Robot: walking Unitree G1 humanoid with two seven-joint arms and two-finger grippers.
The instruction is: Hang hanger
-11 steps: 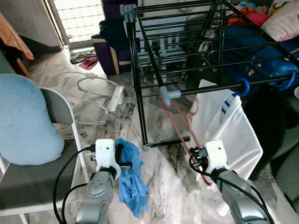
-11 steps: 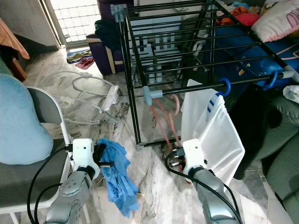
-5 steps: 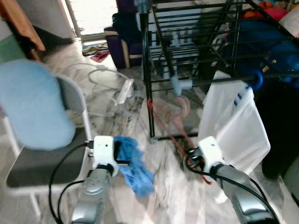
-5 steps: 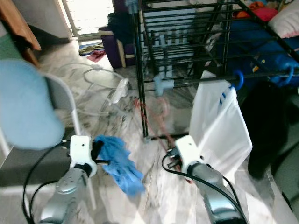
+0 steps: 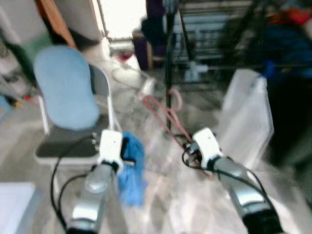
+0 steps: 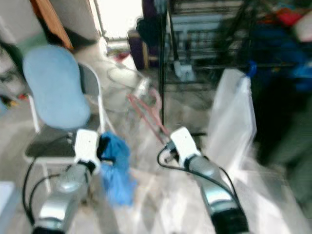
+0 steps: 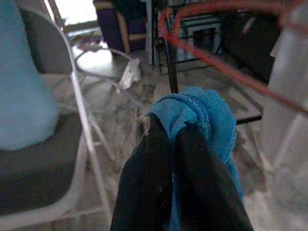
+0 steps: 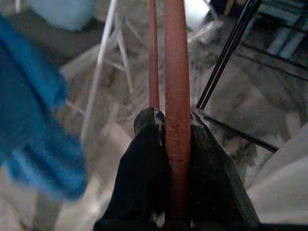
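Head views blurred. Right gripper clamped on red hanger, bar pinched between both fingers; hanger held low over marble floor, angled up toward black rack, hook not on any rail. Left gripper closed on blue cloth, cloth hanging down beside chair. Blue cushion leaning on chair back. White garment hanging from rack, right of hanger.
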